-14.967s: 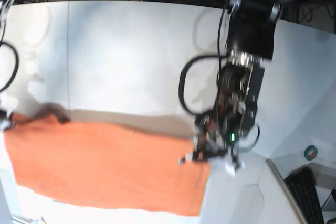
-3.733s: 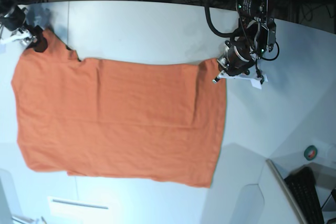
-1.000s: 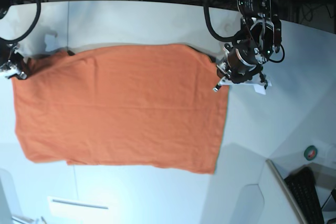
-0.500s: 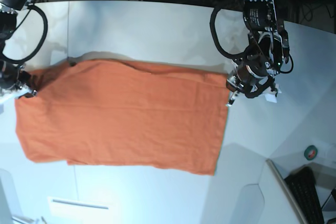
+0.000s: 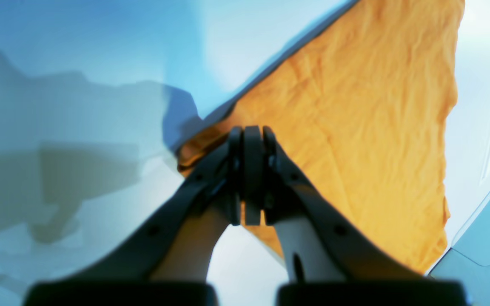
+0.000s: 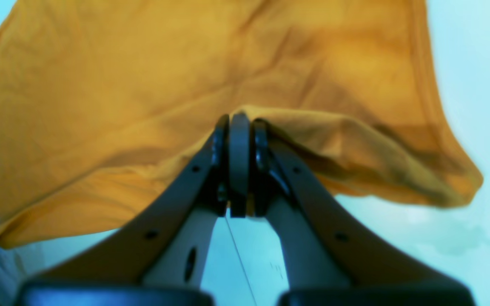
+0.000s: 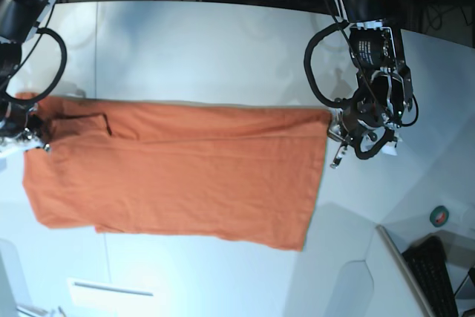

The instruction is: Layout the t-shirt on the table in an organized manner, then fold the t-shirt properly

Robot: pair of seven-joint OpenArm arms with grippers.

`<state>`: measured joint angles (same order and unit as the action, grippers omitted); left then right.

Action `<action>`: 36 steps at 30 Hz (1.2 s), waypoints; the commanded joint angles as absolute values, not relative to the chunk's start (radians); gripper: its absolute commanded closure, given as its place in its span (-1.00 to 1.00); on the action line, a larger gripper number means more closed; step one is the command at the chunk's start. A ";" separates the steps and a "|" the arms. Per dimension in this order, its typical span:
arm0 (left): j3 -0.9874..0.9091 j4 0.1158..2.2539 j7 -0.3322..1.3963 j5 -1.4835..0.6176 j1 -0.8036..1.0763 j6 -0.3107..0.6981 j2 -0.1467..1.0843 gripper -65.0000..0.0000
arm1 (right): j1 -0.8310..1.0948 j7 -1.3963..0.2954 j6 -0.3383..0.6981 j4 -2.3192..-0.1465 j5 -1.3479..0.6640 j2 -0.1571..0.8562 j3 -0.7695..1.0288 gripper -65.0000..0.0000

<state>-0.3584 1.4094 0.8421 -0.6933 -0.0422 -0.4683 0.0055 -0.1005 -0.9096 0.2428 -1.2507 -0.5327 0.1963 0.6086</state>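
Observation:
The orange t-shirt lies spread across the white table, with its far edge folded over toward the near side. My left gripper is at the shirt's far right corner and is shut on it; the left wrist view shows the gripper closed on the t-shirt. My right gripper is at the shirt's far left corner and is shut on it; the right wrist view shows the gripper closed on a raised fold of the t-shirt.
A roll of green tape and a black keyboard lie at the right on a lower side surface. A dark seam line runs across the table at the left. Cables loop from the left arm.
Both grippers have moved nearer with the shirt's far edge, folding it over the body. The shirt's visible depth is shorter than half a second ago.

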 commanded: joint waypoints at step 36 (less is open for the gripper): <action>-0.354 1.319 0.834 -0.697 -0.154 -0.461 0.008 1.00 | -0.180 -0.777 0.246 -1.147 -0.545 0.254 0.504 1.00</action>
<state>-0.3538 1.3025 0.8421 -0.6891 -0.1333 -0.4686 0.0051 -0.1596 -0.7956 0.2428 -1.1316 -0.5339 0.2344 0.5018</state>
